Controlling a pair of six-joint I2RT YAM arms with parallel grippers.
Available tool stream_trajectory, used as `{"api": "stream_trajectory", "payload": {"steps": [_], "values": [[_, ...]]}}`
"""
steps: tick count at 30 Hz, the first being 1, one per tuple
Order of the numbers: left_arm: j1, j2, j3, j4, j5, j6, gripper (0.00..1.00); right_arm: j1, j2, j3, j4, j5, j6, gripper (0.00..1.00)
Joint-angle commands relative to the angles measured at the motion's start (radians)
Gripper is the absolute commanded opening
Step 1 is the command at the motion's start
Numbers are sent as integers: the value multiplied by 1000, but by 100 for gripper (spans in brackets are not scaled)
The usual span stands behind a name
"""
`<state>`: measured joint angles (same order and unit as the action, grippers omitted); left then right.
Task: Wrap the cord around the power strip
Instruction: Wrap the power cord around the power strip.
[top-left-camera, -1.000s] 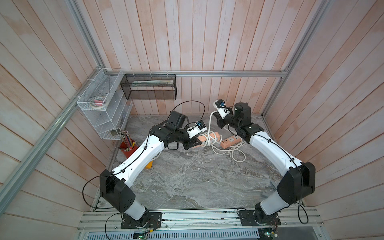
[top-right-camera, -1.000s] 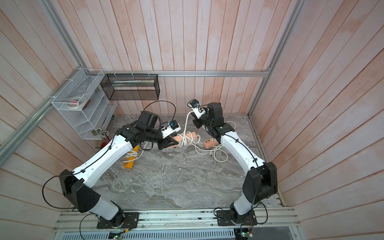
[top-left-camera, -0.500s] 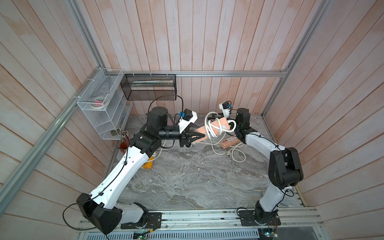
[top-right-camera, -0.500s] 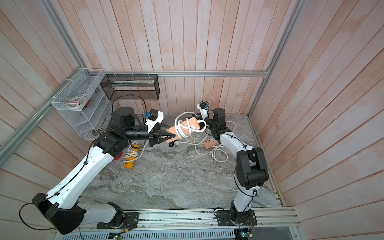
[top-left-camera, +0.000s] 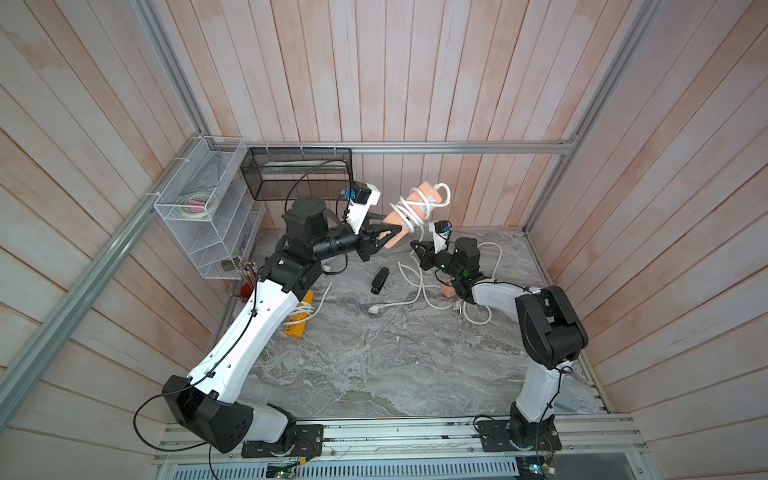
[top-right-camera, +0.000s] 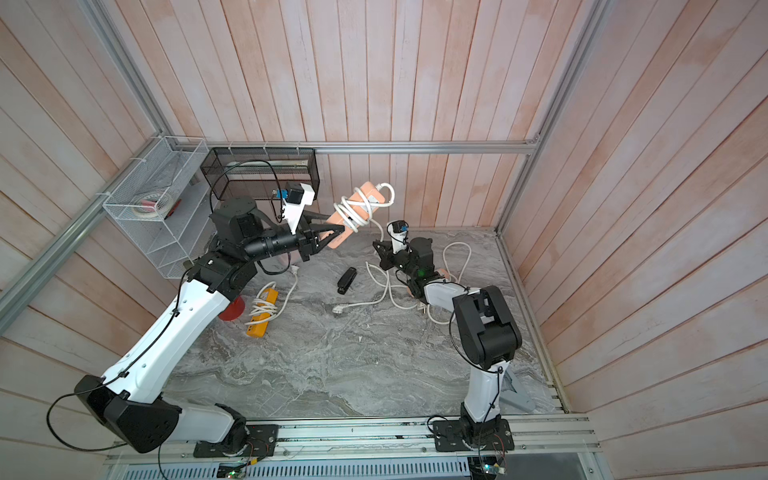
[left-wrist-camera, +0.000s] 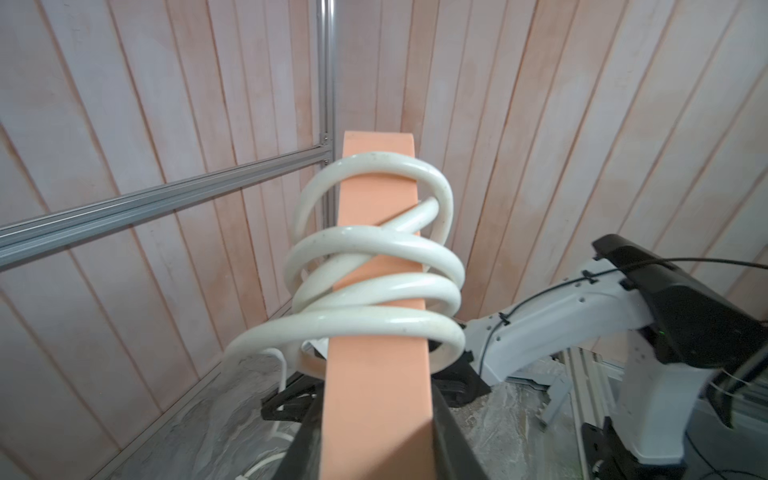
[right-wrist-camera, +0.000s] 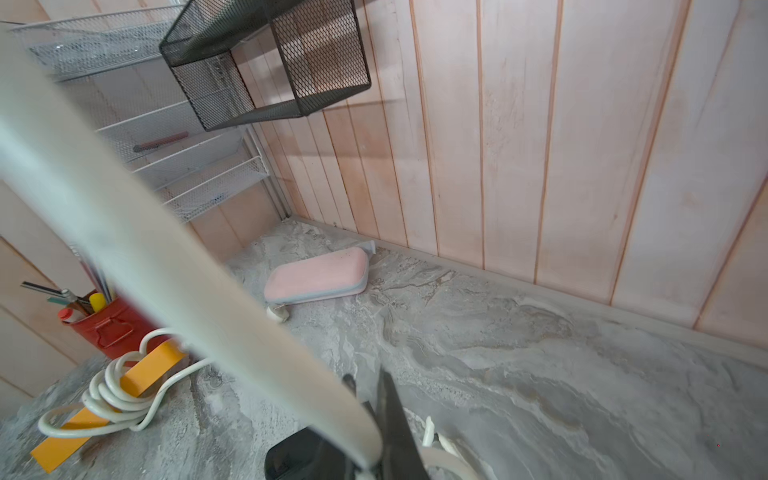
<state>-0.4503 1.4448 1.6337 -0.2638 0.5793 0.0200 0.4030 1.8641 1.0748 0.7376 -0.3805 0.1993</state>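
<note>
Several turns of white cord (left-wrist-camera: 376, 291) circle the peach power strip (top-left-camera: 430, 192). Your left hand (top-left-camera: 390, 232) clamps the strip's lower end and holds it tilted high above the worktop (top-left-camera: 395, 357), near the far wall. Your right hand (top-left-camera: 417, 248) pinches the cord's loose run just below it.

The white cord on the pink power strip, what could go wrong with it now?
Loops of the thick white cord sit loose and crossed on the peach-pink plastic power strip, so they might bunch. The left claw grips only one end of the strip; a tug from the right claw, shut on the cord, could twist it free. Slack on the grey marble table may snag the small black stapler-like thing.
</note>
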Motion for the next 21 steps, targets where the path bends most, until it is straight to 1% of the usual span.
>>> {"api": "stream_trajectory", "payload": {"steps": [1,3,5,7,8,9,10,12,15,18,20,21], "values": [[16,68,165,-77,-347,100,0,48,-122,-78,-46,226,-158,0],[17,142,258,-211,-478,214,0,89,-201,-122,-101,351,-271,0],[18,209,304,-294,-594,315,0,139,-285,-163,-138,505,-411,0],[23,249,298,-300,-713,372,0,186,-369,-202,-134,617,-544,0],[26,281,306,-315,-755,401,0,210,-415,-225,-110,656,-604,0],[26,306,318,-340,-770,421,0,230,-452,-238,-89,678,-651,0],[25,335,333,-381,-760,441,0,244,-487,-239,-73,700,-696,0],[14,360,337,-452,-705,455,0,252,-538,-206,-60,721,-756,0],[-28,354,285,-545,-579,489,0,234,-571,-94,-97,674,-787,0],[-78,307,177,-608,-408,561,0,173,-534,69,-231,531,-746,0],[-114,269,108,-638,-302,620,0,113,-485,159,-304,397,-711,0],[-124,252,84,-643,-255,631,0,85,-453,214,-351,332,-702,0]]}}
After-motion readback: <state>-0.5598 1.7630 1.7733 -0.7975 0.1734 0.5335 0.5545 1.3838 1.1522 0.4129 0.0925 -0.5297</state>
